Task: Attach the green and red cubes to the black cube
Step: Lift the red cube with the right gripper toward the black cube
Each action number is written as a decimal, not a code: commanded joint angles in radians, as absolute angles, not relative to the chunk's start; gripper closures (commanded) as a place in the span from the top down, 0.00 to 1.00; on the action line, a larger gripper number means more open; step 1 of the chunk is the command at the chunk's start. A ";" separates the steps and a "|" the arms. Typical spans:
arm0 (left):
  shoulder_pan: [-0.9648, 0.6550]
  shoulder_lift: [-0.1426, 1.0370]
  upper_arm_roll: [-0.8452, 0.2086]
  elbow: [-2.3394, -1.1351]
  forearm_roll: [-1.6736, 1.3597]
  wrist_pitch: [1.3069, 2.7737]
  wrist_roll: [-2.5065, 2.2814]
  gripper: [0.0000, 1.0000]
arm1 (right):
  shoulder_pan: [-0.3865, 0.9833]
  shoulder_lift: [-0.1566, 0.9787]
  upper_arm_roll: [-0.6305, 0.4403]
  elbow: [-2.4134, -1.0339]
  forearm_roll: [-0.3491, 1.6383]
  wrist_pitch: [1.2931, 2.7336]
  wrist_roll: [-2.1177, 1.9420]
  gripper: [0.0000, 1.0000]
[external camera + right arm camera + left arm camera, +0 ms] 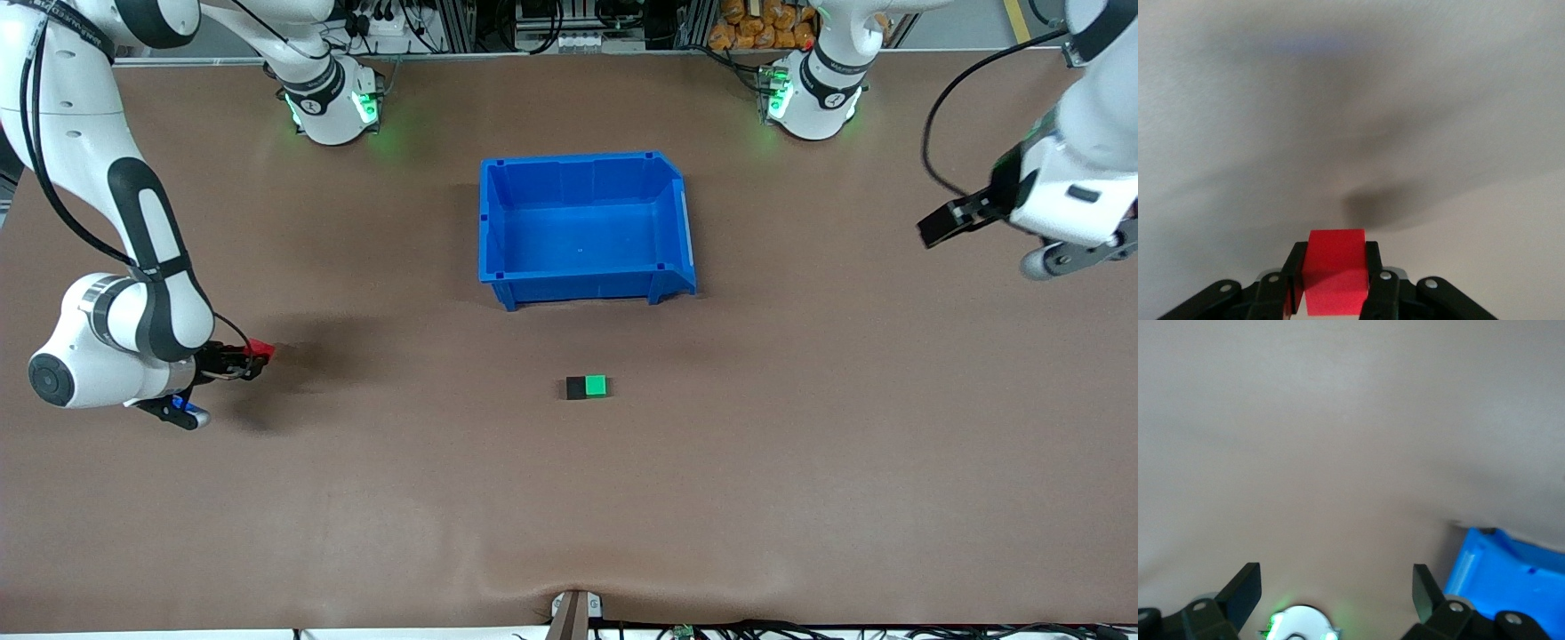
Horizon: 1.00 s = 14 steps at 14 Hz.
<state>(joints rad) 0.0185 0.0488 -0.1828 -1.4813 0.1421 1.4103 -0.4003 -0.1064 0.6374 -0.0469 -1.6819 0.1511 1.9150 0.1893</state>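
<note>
- Two cubes, the black cube [576, 388] and the green cube [596, 385], sit touching side by side on the tabletop [800, 444], nearer to the front camera than the blue bin [582, 227], the green one toward the left arm's end.
- The red cube [1335, 272] is pinched between the fingers [1292, 283] of the right gripper [253, 353], up over bare tabletop, well apart from the bin toward the right arm's end.
- The left gripper [1337, 590] moves in the air with its fingers [1245, 590] spread wide and holding nothing, over the tabletop toward the left arm's end, away from the bin.
</note>
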 commanded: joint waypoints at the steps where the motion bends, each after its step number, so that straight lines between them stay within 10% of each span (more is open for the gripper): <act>1: 0.060 0.000 -0.189 -1.525 0.106 1.381 -0.289 1.00 | -0.081 0.608 -0.044 -1.667 0.187 1.859 0.293 0.00; 14: 0.100 0.015 -0.189 -1.440 0.080 1.377 -0.258 1.00 | -0.052 0.565 0.002 -1.660 0.224 1.832 0.604 0.00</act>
